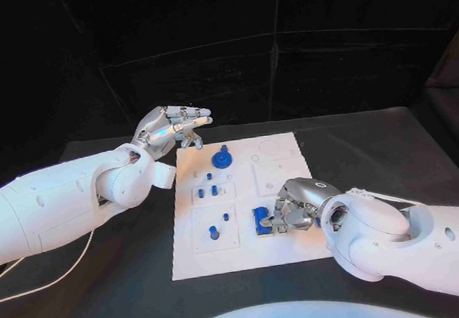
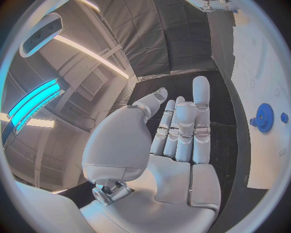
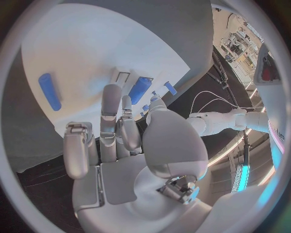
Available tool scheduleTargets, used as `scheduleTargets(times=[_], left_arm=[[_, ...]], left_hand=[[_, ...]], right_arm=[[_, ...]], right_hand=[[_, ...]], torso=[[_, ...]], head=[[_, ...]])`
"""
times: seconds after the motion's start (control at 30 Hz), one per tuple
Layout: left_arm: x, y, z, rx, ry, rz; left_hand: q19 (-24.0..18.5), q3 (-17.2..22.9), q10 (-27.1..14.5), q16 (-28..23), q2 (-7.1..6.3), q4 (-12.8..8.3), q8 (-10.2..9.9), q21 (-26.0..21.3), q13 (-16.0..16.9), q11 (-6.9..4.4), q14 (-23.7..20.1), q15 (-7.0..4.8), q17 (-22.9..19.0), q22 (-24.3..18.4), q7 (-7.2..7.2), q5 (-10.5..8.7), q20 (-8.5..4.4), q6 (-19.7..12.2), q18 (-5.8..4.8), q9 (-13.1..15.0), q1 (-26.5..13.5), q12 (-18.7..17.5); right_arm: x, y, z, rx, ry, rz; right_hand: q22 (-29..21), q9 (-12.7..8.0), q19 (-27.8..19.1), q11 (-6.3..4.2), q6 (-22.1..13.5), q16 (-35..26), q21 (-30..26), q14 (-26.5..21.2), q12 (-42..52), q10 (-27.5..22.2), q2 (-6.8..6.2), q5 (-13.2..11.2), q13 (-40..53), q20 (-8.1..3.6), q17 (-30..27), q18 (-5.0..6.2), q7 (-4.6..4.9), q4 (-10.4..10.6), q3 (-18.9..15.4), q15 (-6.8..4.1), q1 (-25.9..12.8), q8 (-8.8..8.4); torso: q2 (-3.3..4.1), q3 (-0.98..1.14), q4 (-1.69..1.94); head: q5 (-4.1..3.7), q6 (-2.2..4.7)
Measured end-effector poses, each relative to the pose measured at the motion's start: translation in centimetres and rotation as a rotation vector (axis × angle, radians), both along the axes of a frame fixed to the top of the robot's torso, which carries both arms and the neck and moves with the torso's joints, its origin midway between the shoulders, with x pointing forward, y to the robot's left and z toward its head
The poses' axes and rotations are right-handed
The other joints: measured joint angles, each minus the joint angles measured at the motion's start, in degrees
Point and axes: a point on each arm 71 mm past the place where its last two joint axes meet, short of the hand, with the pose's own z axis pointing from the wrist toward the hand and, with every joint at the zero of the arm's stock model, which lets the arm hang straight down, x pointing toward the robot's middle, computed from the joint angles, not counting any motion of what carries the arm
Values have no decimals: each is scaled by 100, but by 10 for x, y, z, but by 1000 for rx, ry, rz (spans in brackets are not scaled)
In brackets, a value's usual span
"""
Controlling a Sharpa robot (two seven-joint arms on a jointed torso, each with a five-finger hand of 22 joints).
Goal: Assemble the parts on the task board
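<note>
Left hand (image 1: 174, 126): hovers above the black table (image 1: 111, 292) just off the task board's far left corner; fingers partly curled and apart, holding nothing; in the left wrist view the hand (image 2: 176, 141) lies released with its fingers stretched alongside one another

Task board (image 1: 223, 262): white plate in the middle of the table, its long axis running from the near edge to the far edge

Gear-shaped part (image 1: 222, 158): blue, round, lies near the board's far edge, close beside the left hand and not touching it; in the left wrist view it (image 2: 264, 117) sits on the white board to the right of the fingers

Small parts (image 1: 212, 191): short blue pegs standing in the board's left column, between the two hands, apart from both

Block-shaped part (image 1: 263, 221): blue, near the board's near right corner, right at the right hand's fingertips; whether its long axis is upright I cannot tell

Right hand (image 1: 298, 205): rests over the board's right edge, fingers curled beside the block-shaped part and not grasping it
</note>
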Motion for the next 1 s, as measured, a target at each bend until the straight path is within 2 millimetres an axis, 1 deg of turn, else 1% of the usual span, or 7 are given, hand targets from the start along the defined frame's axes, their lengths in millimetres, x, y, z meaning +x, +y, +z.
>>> scheduleTargets(times=[0.13, 0.27, 0.47, 0.6, 0.73, 0.9, 1.0], left_arm=[[0, 1, 0, 1, 0, 2], [0, 1, 0, 2, 1, 3], [1, 2, -1, 3, 1, 3], [0, 2, -1, 3, 2, 3], [0, 1, -1, 2, 2, 2], [0, 1, -1, 2, 2, 1], [0, 1, -1, 2, 2, 1]], left_hand=[[0, 0, 0, 0, 0, 0, 0, 0, 0, 0, 0, 0, 0, 0, 0, 0, 0, 0, 0, 0, 0, 0], [0, 0, 0, 0, 0, 0, 0, 0, 0, 0, 0, 0, 0, 0, 0, 0, 0, 0, 0, 0, 0, 0], [0, 0, 0, 0, 0, 0, 0, 0, 0, 0, 0, 0, 0, 0, 0, 0, 0, 0, 0, 0, 0, 0], [0, 0, 0, 0, 0, 0, 0, 0, 0, 0, 0, 0, 0, 0, 0, 0, 0, 0, 0, 0, 0, 0], [0, 0, 0, 0, 0, 0, 0, 0, 0, 0, 0, 0, 0, 1, 0, 0, 0, 0, 0, 0, 0, 0], [0, -15, 0, 0, 0, -15, 0, 0, 0, 0, 0, 0, -7, -7, 0, 0, 0, 0, 0, 0, 0, 0], [0, -16, 0, 0, 0, -16, 0, 0, 0, 0, 0, 0, -11, -11, 0, 0, 0, 0, 0, 0, 0, 0]], right_arm=[[0, -9, 1, -2, -11, -18], [-1, -21, 3, 5, -22, -45], [3, -57, 12, 13, -50, -105], [6, -82, 18, 1, -61, -144], [6, -97, 19, -23, -58, -163], [8, -103, 16, -69, -48, -163], [10, -104, 14, -101, -39, -159]], right_hand=[[0, 19, 0, 0, 0, 0, 0, 0, 0, 0, 95, 197, 0, 0, 0, 0, 0, 0, 0, 0, 196, 0], [0, 16, 0, 0, -77, 0, 0, 0, -3, 0, 122, 403, 1, 0, 1, 0, 13, -60, -12, 0, 439, -51], [0, -35, 14, 34, -216, 0, 0, -9, -37, -33, 174, 586, 24, 14, 5, 0, 93, -226, 0, 36, 826, -208], [0, -83, 0, 42, -256, 0, 0, -21, -55, -41, 186, 594, 25, 44, 4, 0, 133, -287, -18, 64, 927, -295], [0, -100, -1, 42, -256, 0, 0, -21, -61, -41, 193, 594, 25, 44, 4, 0, 133, -277, -76, 64, 934, -321], [0, -107, -1, 42, -154, 0, 0, -21, -61, -41, 188, 538, 19, 44, 9, 0, 88, -161, -192, 65, 930, -333], [0, -107, -1, 42, -91, 0, 0, -21, -67, -41, 145, 509, -2, 44, 9, 0, 67, -125, -259, 64, 887, -333]], torso=[[0, -1, 1], [0, -3, 9], [-1, -9, 9], [-1, -13, 5], [-1, -14, -3], [4, -9, -7], [5, -5, -7]], head=[[-8, 7], [-8, 19], [-29, 31], [-64, 46], [-125, 56], [-182, 63], [-199, 57]])
